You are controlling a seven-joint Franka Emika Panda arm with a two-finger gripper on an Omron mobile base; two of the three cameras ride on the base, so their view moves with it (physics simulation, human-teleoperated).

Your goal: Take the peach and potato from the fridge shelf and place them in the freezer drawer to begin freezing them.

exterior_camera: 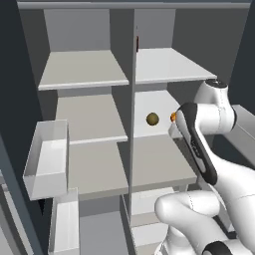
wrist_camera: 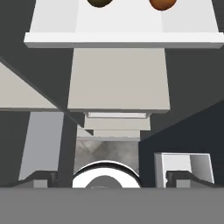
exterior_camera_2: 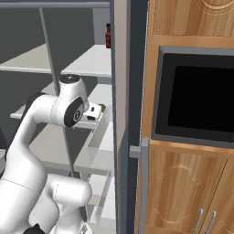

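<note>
Gripper in the hand view: two dark finger tips stand well apart at the bottom edge, nothing between them. Jaws released, empty. From the left base view the arm's forearm reaches up toward the right side of the open fridge, with the hand hidden behind it.

Below and nearest the hand: duller beige-grey boards stepping down, matte, flat, square-edged. A pale open-topped bin juts out on the left, thin translucent walls.

Next out: the fridge shelf, glossy white-grey, thin front edge, hard and smooth. Likely slick; a round thing nudged on it would probably roll.

On that shelf, further in, both targets, apart from each other and well short of the jaws:
- Potato, tan-brown oval lump with a yellowish cast, dull skin. In the hand view it sits toward the left at the top edge, cut off by the frame. Judged firm, fairly dense, not fragile. Best taken across its narrow waist, jaws square to the long axis.
- Peach, small orange ball, reddish blush, partly hidden by the arm in the left base view; in the hand view at top right. Judged light, softer, bruisable, and prone to squirt out if pinched off-centre. Close on its widest line with gentle force.

Farthest: upper shelf with a small dark red bottle at the back.

Freezer drawer: cannot pick it out with confidence.
</note>
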